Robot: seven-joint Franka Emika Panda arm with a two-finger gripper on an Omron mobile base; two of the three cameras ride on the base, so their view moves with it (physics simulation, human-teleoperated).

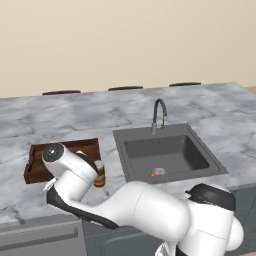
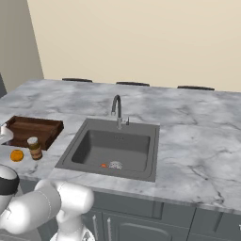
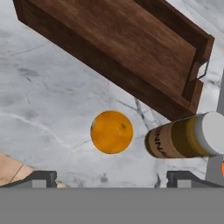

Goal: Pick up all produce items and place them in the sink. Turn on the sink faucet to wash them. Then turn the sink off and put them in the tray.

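Tray (image 3: 118, 39): sitting on the bench (image 3: 39, 96), beyond the fruit.
Orange fruit (image 3: 111, 132): resting on the marble, just ahead of the end effector (image 3: 111, 177) and lining up between its tips.
End effector: fingers standing wide apart, gripping nothing.
Jar (image 3: 186, 135): crowding just right of the fruit.
Carrot piece (image 1: 152, 174): lying in the sink (image 1: 165, 155) by the drain.

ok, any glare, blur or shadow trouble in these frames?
Left base view: flat, even rendered light, no glare; the arm hides part of the tray. Right base view: sink basin reads dark, with the small orange piece beside the drain. Hand view: sharp; orange fruit and jar show only faint shadows.
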